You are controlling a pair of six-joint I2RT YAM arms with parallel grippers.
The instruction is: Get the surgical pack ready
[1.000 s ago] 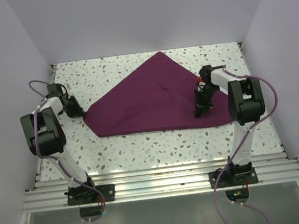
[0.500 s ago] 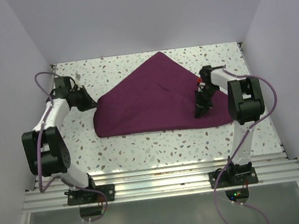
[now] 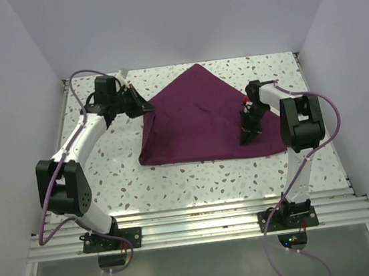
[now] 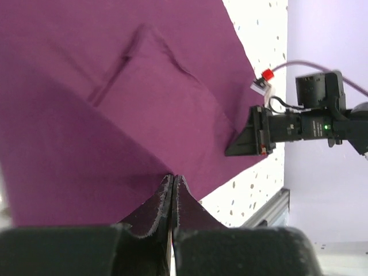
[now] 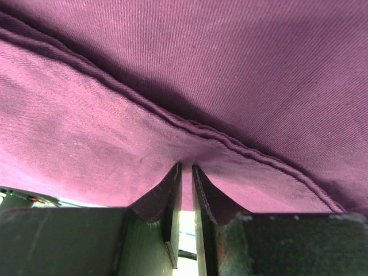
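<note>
The surgical pack shows as a plum-purple cloth (image 3: 202, 115) spread on the speckled table. My left gripper (image 3: 146, 109) is shut on the cloth's left corner and holds it lifted above the sheet, so the left part hangs in a steep fold. From the left wrist, the jaws (image 4: 173, 177) pinch the cloth (image 4: 144, 86), and the pointed tip of a folded-over flap shows on the sheet beyond. My right gripper (image 3: 246, 138) points down onto the cloth's right part. Its narrow jaws (image 5: 187, 167) pinch a pucker of cloth (image 5: 172, 86) beside a hemmed edge (image 5: 190, 129).
White walls close in the speckled table (image 3: 108, 174) on the left, back and right. An aluminium rail (image 3: 195, 227) carrying both arm bases runs along the near edge. The right arm's cable (image 3: 334, 119) loops out toward the right wall.
My left gripper shut on the cloth's left corner and carried it up and to the right, folding the left part inward. The right arm stayed still.
</note>
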